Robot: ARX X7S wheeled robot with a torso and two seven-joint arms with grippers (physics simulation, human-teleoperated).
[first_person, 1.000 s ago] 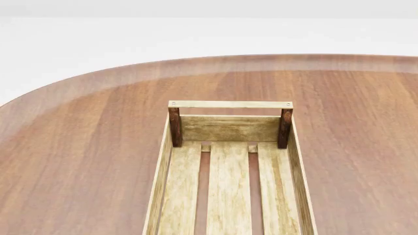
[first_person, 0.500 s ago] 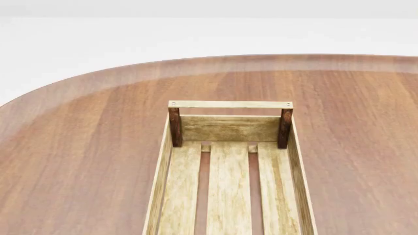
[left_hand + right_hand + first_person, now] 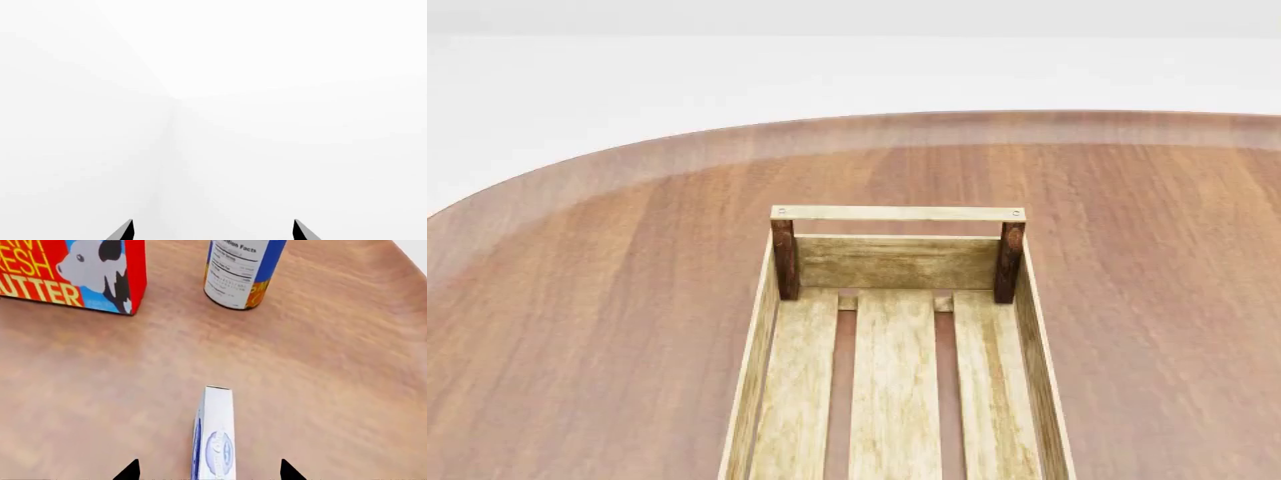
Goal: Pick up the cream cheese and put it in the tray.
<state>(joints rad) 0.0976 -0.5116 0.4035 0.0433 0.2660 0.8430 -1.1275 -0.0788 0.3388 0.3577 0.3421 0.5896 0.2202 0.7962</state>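
In the left wrist view, only the two dark tips of the left gripper point(image 3: 212, 231) show, spread well apart with nothing between them, against plain white surroundings. Those fingers point(image 3: 124, 231) stand open and hold nothing.

In the head view, the tray point(image 3: 897, 213) sits on the brown wooden worktop point(image 3: 587, 300), its far end wall and two dark corner posts facing the camera, its slatted bottom bare as far as it shows. Neither arm shows here, and neither does the cream cheese.

In the right wrist view, the cream cheese point(image 3: 217, 437) stands on edge on the worktop point(image 3: 100, 390), its narrow white face with the blue oval logo turned up. It lies between the two dark tips of the right gripper point(image 3: 209, 471); the fingers point(image 3: 129, 471) are spread wide, apart from the box on either side. Beyond it stand a red butter box point(image 3: 73, 272) and a blue-and-orange can point(image 3: 240, 272), both well apart from the cream cheese.
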